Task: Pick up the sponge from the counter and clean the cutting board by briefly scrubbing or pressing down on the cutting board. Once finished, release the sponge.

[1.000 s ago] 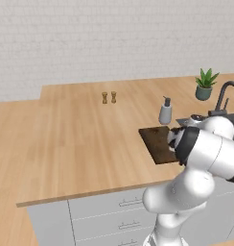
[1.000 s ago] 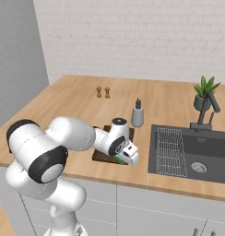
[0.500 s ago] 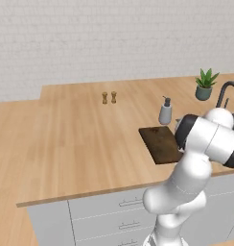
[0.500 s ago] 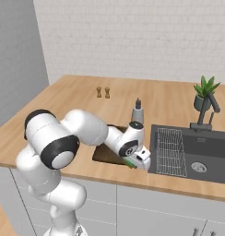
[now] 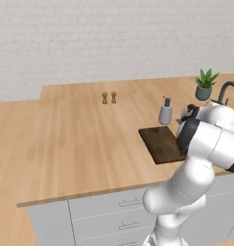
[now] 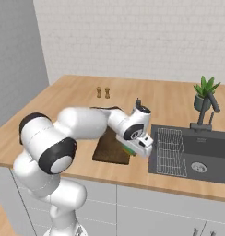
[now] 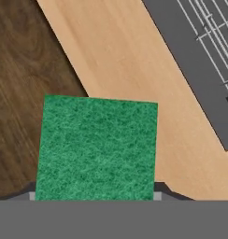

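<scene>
One pale wood bench [image 5: 80, 144] runs along a white brick wall [image 5: 114, 38], sink [image 6: 202, 156] at right. The gripper [image 6: 133, 150] holds the sponge [image 7: 97, 149] over the cutting board's [image 5: 159, 144] right edge.

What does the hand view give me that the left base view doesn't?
Hand view: the green sponge seen close, flanked by the gripper fingertips, lying partly over the cutting board's edge and partly over bare counter, with the grey sink rim and its drainer wires beyond.

Left base view: the wider counter, two small shakers, a soap bottle, a potted plant and the drawer fronts; the arm blocks the sponge there.

Both: the dark cutting board and the light wood counter.
</scene>
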